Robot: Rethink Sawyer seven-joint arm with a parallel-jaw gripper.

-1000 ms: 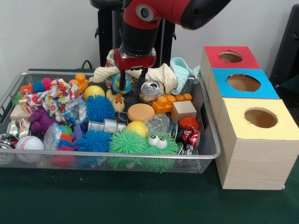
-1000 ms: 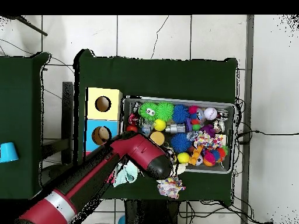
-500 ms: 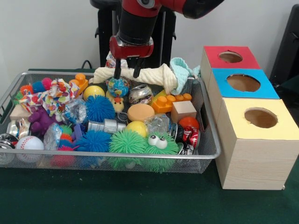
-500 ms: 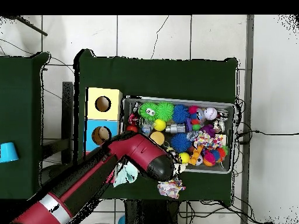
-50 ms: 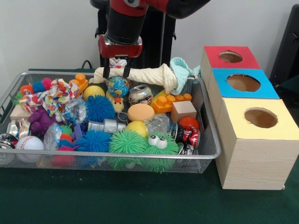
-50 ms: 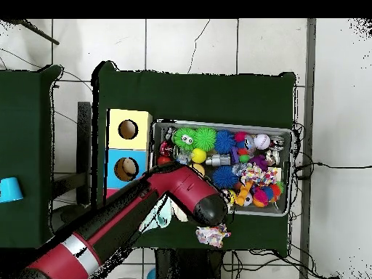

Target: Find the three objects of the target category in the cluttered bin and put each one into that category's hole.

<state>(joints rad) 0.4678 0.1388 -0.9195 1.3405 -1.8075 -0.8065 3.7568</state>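
My gripper (image 5: pixel 117 71) hangs open and empty above the bin's (image 5: pixel 212 140) far edge; the globe ball (image 5: pixel 118 86) lies directly below my fingertips, just beside the crushed can (image 5: pixel 140 94).

bin (image 5: pixel 205 151) left of boxes (image 5: pixel 252 140) | tool (image 5: pixel 116 73) above bin's rear | cloth (image 5: pixel 149 74) on back rim

Hand (image 5: pixel 116 72) raised, fingers apart, empty.
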